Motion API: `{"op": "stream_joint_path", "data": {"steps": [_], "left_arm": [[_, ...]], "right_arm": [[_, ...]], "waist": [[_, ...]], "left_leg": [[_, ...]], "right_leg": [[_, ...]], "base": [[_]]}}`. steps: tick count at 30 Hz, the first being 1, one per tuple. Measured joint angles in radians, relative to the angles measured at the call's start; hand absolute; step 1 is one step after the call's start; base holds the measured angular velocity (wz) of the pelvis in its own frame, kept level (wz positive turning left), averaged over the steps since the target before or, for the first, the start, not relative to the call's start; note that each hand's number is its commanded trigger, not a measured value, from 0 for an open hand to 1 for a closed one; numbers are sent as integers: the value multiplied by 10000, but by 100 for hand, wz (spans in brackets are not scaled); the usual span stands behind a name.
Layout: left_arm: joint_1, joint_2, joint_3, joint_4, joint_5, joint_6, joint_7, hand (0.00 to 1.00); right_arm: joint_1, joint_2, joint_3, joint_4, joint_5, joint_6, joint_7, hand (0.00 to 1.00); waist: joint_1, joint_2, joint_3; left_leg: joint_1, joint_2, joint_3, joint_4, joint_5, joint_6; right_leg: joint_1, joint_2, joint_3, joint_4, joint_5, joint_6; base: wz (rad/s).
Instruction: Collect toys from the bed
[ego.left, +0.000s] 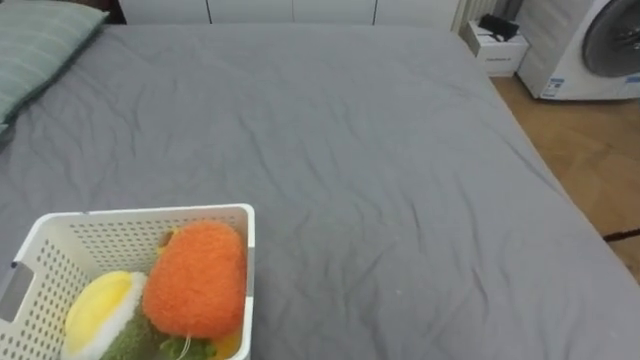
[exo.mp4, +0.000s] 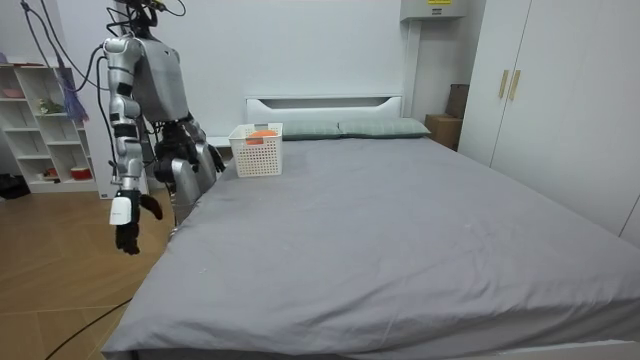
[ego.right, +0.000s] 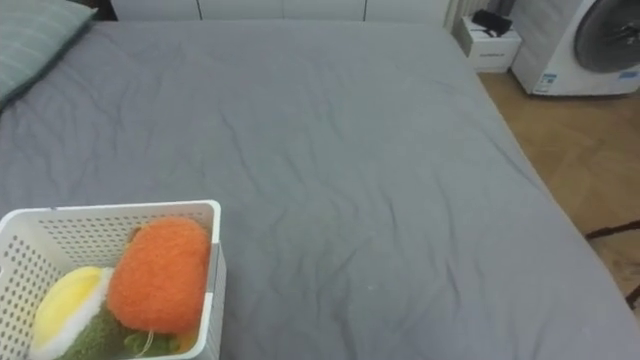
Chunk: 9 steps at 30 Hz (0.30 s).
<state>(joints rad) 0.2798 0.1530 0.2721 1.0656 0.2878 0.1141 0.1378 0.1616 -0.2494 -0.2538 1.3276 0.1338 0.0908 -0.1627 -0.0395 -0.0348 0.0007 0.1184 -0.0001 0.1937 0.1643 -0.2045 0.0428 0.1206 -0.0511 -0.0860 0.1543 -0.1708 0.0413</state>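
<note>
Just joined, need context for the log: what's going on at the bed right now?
The robot stands at the side of the bed, near the headboard end. A white basket sits on the grey cover in front of it. The basket holds an orange plush toy, a yellow toy and a green toy underneath. Nothing is being handled: the right hand hangs at its side and the left hand is low by the bed edge, short of the basket.

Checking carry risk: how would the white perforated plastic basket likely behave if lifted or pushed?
Likely light: the white perforated plastic basket holds soft toys, a fuzzy orange plush toy topmost. Its walls look stiff. Pushed across the soft grey bedsheet, it might drag or tip.
</note>
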Motion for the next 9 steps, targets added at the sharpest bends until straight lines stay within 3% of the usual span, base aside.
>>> {"op": "stream_joint_path", "data": {"steps": [5,9], "left_arm": [[-137,-102,-150,158,68,622,-9,0],[-138,-344,-195,172,67,830,21,0]], "right_arm": [[147,326,1535,539,-1384,1047,900,0],[150,669,1673,545,-1658,1353,1481,0]], "waist": [[197,84,-27],[245,198,9]], "left_leg": [[44,19,-12,13,-56,-12],[181,18,-18,-40,-80,-13]], "right_leg": [[48,9,-31,-14,-7,-12],[223,8,-43,-7,-12,-15]], "base": [[1],[0]]}}
